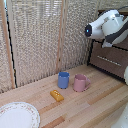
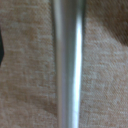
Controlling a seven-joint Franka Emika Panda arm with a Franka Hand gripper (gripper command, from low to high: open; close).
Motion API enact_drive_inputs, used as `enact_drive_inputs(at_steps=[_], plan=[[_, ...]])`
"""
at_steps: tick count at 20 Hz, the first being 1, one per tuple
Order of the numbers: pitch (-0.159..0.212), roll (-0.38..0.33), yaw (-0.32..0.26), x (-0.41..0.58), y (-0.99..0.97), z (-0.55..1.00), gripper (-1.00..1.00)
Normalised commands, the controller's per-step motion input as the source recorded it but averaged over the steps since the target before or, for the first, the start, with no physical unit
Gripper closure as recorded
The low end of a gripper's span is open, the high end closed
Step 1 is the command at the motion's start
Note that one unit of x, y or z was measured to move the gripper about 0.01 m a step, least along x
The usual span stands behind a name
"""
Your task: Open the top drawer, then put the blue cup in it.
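Against dark drawer wood, fingers unseen; silver bar handle (image 2: 67,65) fills view.

A pink mug (image 1: 80,83) stands on the wooden worktop (image 1: 100,100), an orange block (image 1: 57,95) nearby, a patterned plate (image 1: 17,116) well apart.

Blue cup (image 1: 63,80), pink mug (image 1: 80,83), dark brown top drawer (image 1: 111,61), silver handle (image 2: 67,65).
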Motion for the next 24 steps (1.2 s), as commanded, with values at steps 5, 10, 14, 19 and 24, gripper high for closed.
enact_drive_inputs(at_steps=[5,10,14,19,24], plan=[[0.01,-0.01,0.049,-0.004,0.0,-0.05,1.0],[0.005,0.086,0.02,-0.004,-0.02,-0.01,1.0],[-0.057,0.252,0.0,-0.011,0.45,-0.12,1.0],[0.054,0.255,0.003,0.052,0.77,-0.24,1.0],[0.074,0.209,0.0,0.07,0.85,-0.32,1.0]])
